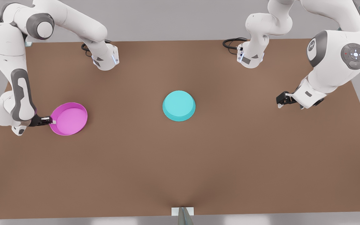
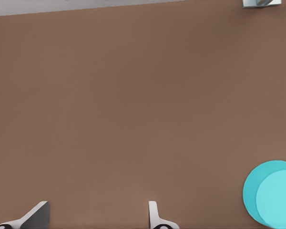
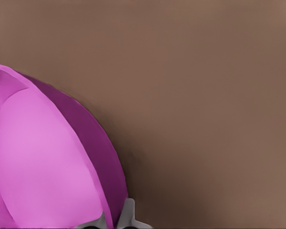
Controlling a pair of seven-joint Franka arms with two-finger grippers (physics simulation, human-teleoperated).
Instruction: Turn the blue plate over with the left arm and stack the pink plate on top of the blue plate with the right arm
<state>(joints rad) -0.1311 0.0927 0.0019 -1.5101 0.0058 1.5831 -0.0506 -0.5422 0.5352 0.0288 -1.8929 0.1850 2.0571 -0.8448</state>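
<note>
A: Eyes on the pink plate (image 1: 69,118), sitting rim-up near the table's (image 1: 180,175) edge on the front view's left, and it looks a touch tilted, the gripped side seeming a little raised. The right gripper (image 1: 52,120) has it by the rim on the side nearest that edge.

B: And the right wrist view confirms it: the fingers (image 3: 127,215) are pinched on the plate's wall, one inside, one outside. That's a thin hold on a glossy dish.

A: So what does a good carry look like from here?

B: I'd say lift straight up first, get the whole plate off the table before any sideways travel, and keep it as level as that edge grip allows. A wide plate held by one point will want to swing or slip.

A: Target is the blue plate (image 1: 179,105), out in the middle of the table, well apart from the pink one. It lies bottom-up, flat base showing, so the flip appears done.

B: Right, which leaves a flat landing surface. Centre the pink one over it, lower gently, and release only once it rests, or it could slide off that slick base.

A: And the left gripper (image 1: 282,100)?

B: Waiting near the table's edge on the front view's right, above bare table, its fingers (image 2: 155,217) spread apart with nothing between them. From its wrist view the blue plate sits off to one side, clear of it.
</note>
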